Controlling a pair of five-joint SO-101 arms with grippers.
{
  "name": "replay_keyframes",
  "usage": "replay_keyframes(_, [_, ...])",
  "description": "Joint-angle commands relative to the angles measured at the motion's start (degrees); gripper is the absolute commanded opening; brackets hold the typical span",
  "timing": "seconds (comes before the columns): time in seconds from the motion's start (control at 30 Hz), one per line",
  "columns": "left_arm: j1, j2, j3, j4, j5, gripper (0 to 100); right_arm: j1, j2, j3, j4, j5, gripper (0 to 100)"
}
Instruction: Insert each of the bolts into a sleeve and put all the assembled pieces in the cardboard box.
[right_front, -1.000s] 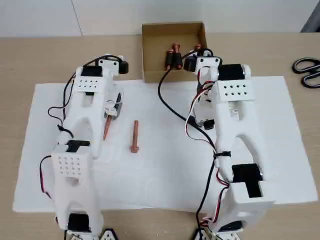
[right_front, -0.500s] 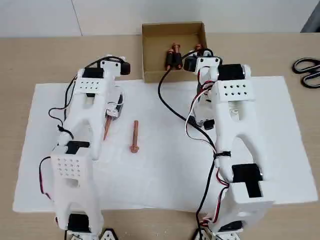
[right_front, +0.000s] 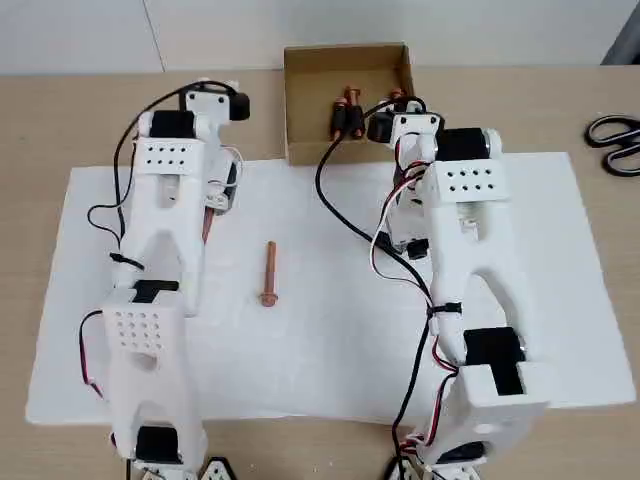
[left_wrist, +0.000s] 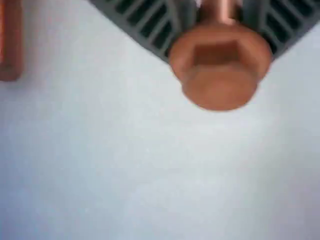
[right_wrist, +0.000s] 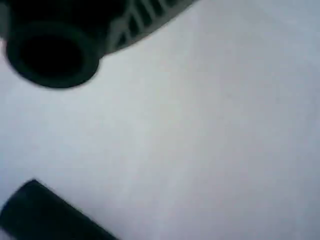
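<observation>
Pale wood-grain tabletop (right_front: 60, 110) runs under both arms, and a white, matte, faintly pebbled sheet (right_front: 320, 350) covers most of it. The cardboard box (right_front: 345, 50) stands at the sheet's far edge. It is brown, square and open-topped, with plain raw walls. Inside it lie the assembled pieces (right_front: 346, 118): copper-coloured bolts pushed through short black tubes, side by side toward the box's right wall. One more sits in that corner, partly hidden by a black cable.

On the near side of the box and off to its left, the left gripper (left_wrist: 220, 15) has its grey ribbed fingers (left_wrist: 145, 22) clamped on the shank of the held bolt (left_wrist: 220, 70). The bolt's smooth flanged hex head points at the camera, above the sheet.

A loose bolt (right_front: 269, 272), long, slim and copper-toned, lies flat on the sheet in front of the box. Its shank points toward the box and its head points away from it.

In front of the box's right corner, the right gripper (right_wrist: 75, 22) grips a sleeve (right_wrist: 50, 55), a black tube with a thick rounded rim, whose open bore faces the wrist camera. A second sleeve (right_wrist: 45, 215), also black, lies on the sheet close by.

Black-handled scissors (right_front: 615, 140) rest on the bare wood, well to the right of the box.
</observation>
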Motion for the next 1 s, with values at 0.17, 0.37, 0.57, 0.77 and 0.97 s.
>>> replay_keyframes(0.17, [-0.26,-23.21,-3.21,1.32,0.09,0,0.13,-15.34,-4.40,0.04,0.18,0.4])
replay_keyframes(0.37, [0.18,-35.60,-2.68,1.32,0.00,0,0.31,-30.29,-4.04,0.22,0.18,0.3])
replay_keyframes(0.57, [0.26,-47.47,7.34,1.32,0.00,0,0.13,-47.52,6.15,0.04,-0.09,0.3])
replay_keyframes(0.77, [0.26,-63.74,22.81,1.14,0.00,0,0.40,-63.87,23.74,-2.77,0.09,0.3])
replay_keyframes(0.97, [0.18,-74.99,35.03,-2.73,0.18,0,0.13,-73.63,45.54,-21.14,-0.18,0.3])
